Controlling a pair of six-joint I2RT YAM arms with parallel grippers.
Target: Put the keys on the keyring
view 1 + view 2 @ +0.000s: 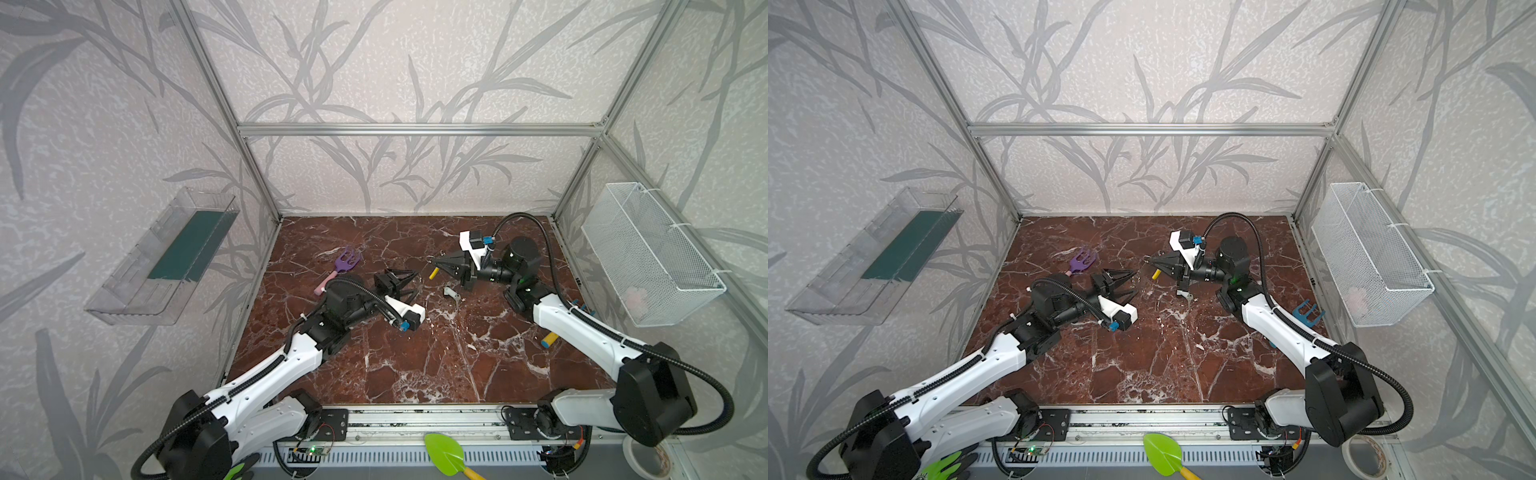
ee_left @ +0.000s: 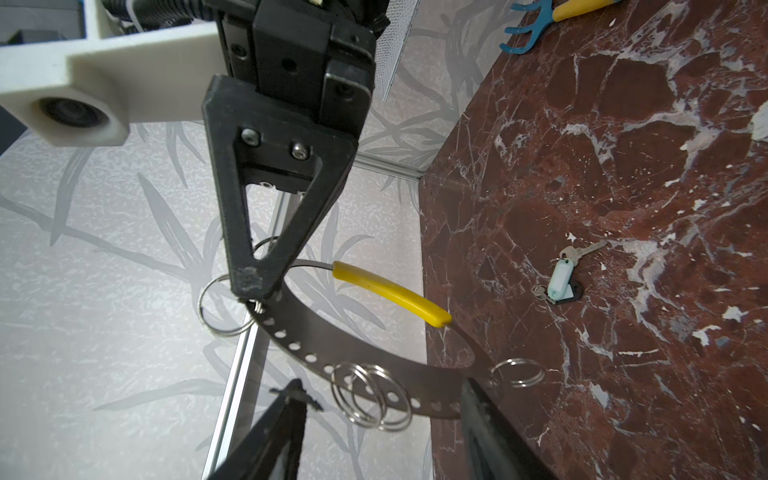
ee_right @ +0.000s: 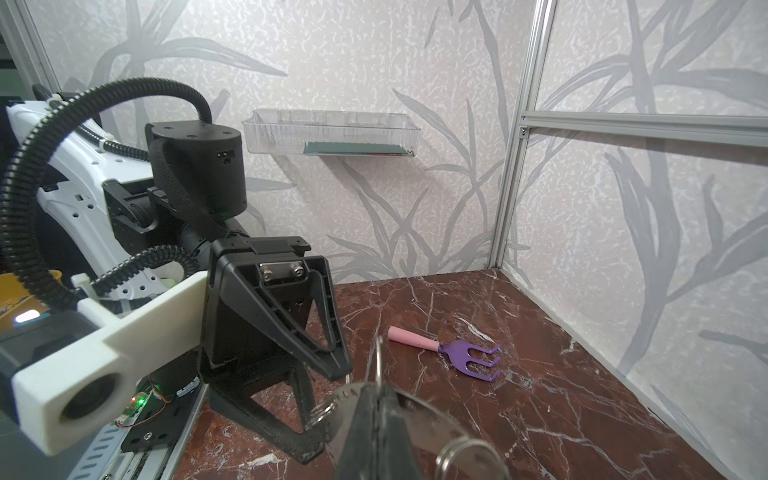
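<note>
Marble top (image 1: 415,365): red-brown w/ white veins.
Keyring (image 2: 353,353): flat grey band w/ a row of holes, plus a thin arc carrying a yellow sleeve (image 2: 390,293). Held up on edge over the marble. Whether its low arc touches the marble: can't tell.
Split rings (image 2: 370,395): several small silvery ones hang thru keyring's holes, w/ a single one near each end of the hole row.
R gripper (image 2: 254,293): clenched on keyring, tips pinching the band at one end of the hole row, right by a split ring.
L gripper (image 2: 380,386): jaws spread wide, grasping nothing, one finger either side of keyring's holed arc. One finger (image 2: 478,411) overlaps the band. Contact: can't tell.
Keys (image 2: 561,274): flat on the marble, near keyring but apart from it, on the sleeve's side. Silvery keys + pale oblong tag, not threaded on.
Fork (image 1: 343,266): purple w/ pink handle, on the marble well apart from keyring, beyond L gripper.
Rake (image 2: 528,29): blue tines, yellow handle, well apart from keyring, past the keys at the marble's edge.
</note>
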